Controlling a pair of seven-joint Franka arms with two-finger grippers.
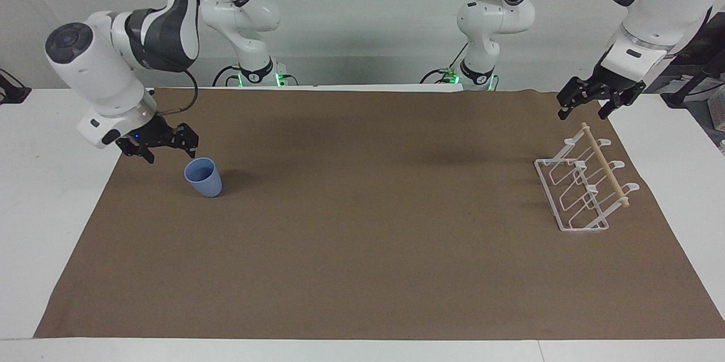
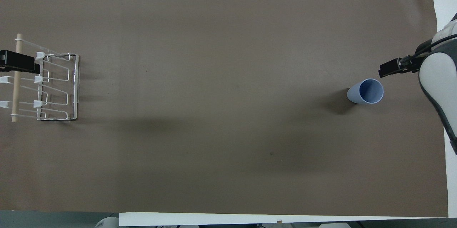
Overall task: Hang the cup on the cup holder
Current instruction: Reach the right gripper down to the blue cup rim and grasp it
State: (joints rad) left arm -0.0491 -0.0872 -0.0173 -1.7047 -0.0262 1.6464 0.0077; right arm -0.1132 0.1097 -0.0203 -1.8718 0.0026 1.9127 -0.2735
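The light-blue cup (image 1: 204,177) (image 2: 367,91) stands upright, mouth up, on the brown mat toward the right arm's end of the table. My right gripper (image 1: 170,152) hangs open near the cup and well above its rim, apart from it, with nothing between its fingers (image 2: 389,70). The white wire cup holder (image 1: 583,189) (image 2: 53,87) with its wooden dowel (image 1: 605,165) sits toward the left arm's end. High over the holder my left gripper (image 1: 583,114) (image 2: 18,64) waits open and empty.
A brown mat (image 1: 362,226) covers most of the white table (image 1: 51,181). A wide bare stretch of mat lies between cup and holder. The right arm's white forearm (image 1: 96,79) leans over the mat's edge near the cup.
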